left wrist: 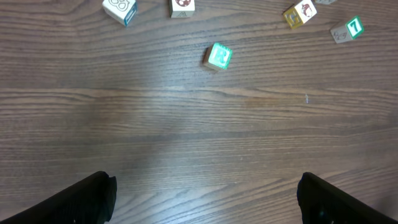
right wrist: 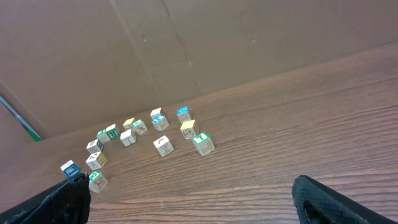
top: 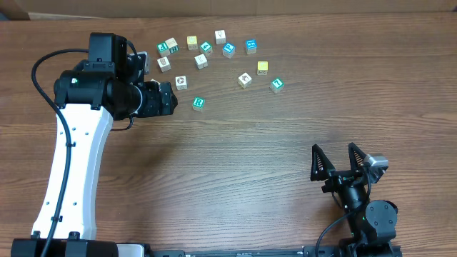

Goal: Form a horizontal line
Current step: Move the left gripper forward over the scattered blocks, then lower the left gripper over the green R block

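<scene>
While the right fingers (top: 323, 165) sit wide apart and empty at the near edge of the surface (top: 250, 178), the left fingers (top: 170, 99) hang farther out, spread wide and holding nothing. Just past them sits one teal cube (top: 198, 103), alone. Farthest off, the white cubes (top: 181, 83) lie scattered, not in a row.

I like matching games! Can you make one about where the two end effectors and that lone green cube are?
Things:
1. left end effector
2. right end effector
3. lone green cube

Places:
a. near the table's front edge, far from every cube
b. on its own, a little apart from the other cubes
c. right beside the lone green cube

Pairs: 1-c, 2-a, 3-b
</scene>
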